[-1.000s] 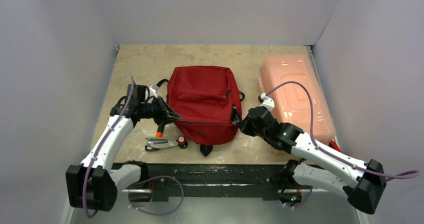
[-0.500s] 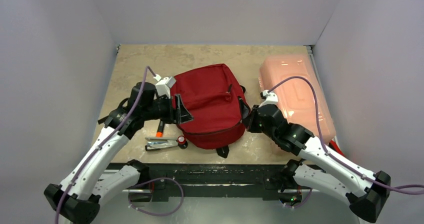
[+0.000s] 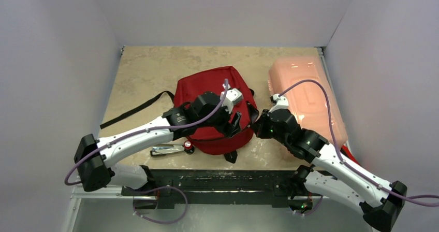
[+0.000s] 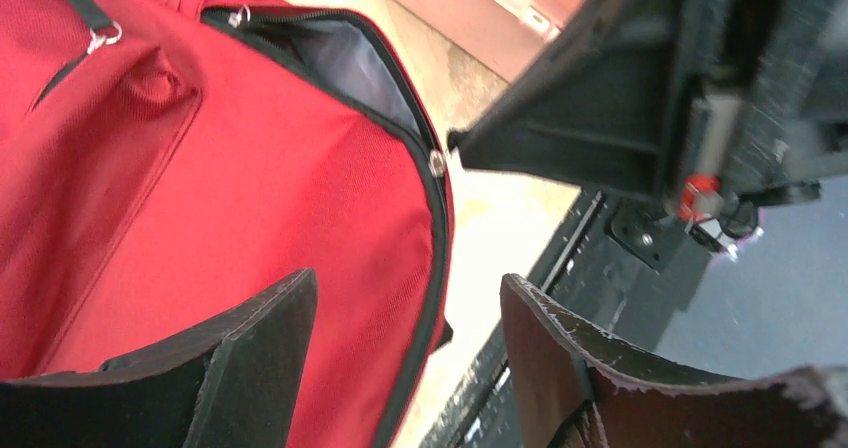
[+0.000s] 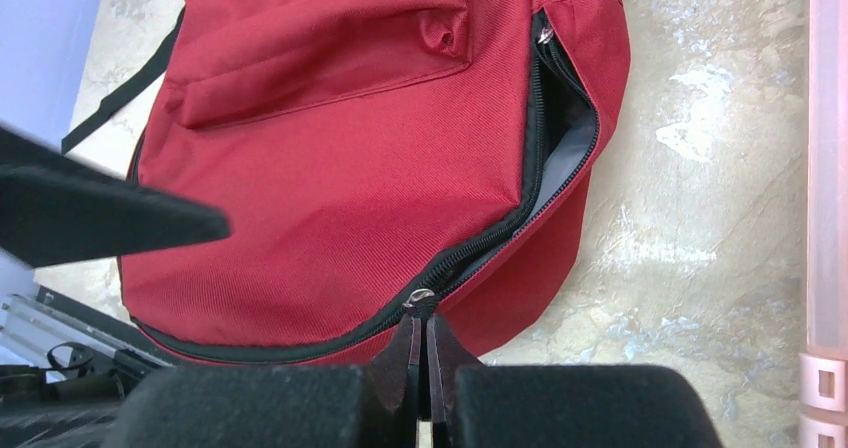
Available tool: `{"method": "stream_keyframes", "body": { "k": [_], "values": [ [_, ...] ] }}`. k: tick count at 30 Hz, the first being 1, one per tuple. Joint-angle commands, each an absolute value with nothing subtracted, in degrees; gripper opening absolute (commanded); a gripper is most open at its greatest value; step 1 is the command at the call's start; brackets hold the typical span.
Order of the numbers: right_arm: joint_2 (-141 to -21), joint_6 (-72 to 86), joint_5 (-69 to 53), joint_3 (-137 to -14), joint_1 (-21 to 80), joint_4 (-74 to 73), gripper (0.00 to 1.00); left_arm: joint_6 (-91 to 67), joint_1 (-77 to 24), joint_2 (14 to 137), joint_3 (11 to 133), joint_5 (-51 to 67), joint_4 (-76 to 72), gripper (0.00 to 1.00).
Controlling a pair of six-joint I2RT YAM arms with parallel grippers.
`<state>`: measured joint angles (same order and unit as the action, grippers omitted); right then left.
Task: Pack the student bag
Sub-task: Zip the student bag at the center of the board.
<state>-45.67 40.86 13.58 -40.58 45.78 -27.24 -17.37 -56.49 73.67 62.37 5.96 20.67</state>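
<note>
The student bag [image 3: 199, 84] lies flat at mid-table [image 3: 145, 71], its long axis going far to near, the rounded top toward the arm bases. The right gripper [image 5: 420, 343] is pressed together on the zipper pull [image 5: 419, 298] at the bag's near right edge. The left gripper [image 4: 405, 313], fingers spread and empty, hangs just above that same corner. The gaping zipper opening [image 5: 565, 138] lies close beside it, so I judge it the arm to work there.
</note>
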Motion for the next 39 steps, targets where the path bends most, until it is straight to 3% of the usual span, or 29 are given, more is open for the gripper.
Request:
{"method": "stream_keyframes", "body": {
  "k": [1, 12, 16, 20, 28, 33, 34, 35, 37, 39],
  "values": [
    [-44.03, 39.90, 12.93, -43.54, 45.62, -25.52, 0.00, -13.60, -56.78, 79.55, 64.89, 3.62, 11.19, 0.67],
    [-43.96, 39.73, 11.96, -44.30, 45.62, -25.72, 0.00, -16.88, -56.95, 88.36, 67.81, 7.56, 15.02, 0.55],
    [-44.19, 40.15, 12.21, -44.36, 45.62, -25.96, 0.00, -16.63, -56.91, 87.87, 67.73, 7.05, 16.64, 0.20],
    [-44.64, 40.23, 12.60, -44.65, 45.62, -26.57, 0.00, -14.55, -56.87, 85.64, 66.55, 7.08, 17.61, 0.00],
    [-47.88, 42.85, 20.41, -47.08, 45.53, -33.02, 0.00, -12.87, -56.87, 76.26, 60.50, 8.22, 17.79, 0.00],
    [-48.20, 41.10, 17.53, -47.94, 45.53, -29.94, 0.00, -14.28, -56.87, 74.97, 61.86, 10.51, 20.75, 0.00],
    [-47.85, 41.13, 16.66, -47.76, 45.53, -29.19, 0.00, -14.76, -56.87, 74.99, 62.48, 10.83, 20.90, 0.03],
    [-47.69, 41.01, 16.01, -47.87, 45.53, -29.00, 0.00, -15.29, -56.87, 75.09, 62.97, 10.97, 20.83, 0.12],
    [-47.62, 40.37, 16.08, -48.50, 45.53, -29.45, 0.00, -16.27, -56.87, 75.78, 63.72, 11.21, 19.66, 0.38],
    [-47.39, 40.10, 14.28, -48.49, 45.53, -29.10, 0.00, -17.17, -56.87, 77.30, 64.23, 10.93, 17.96, 0.55]
  ]
}}
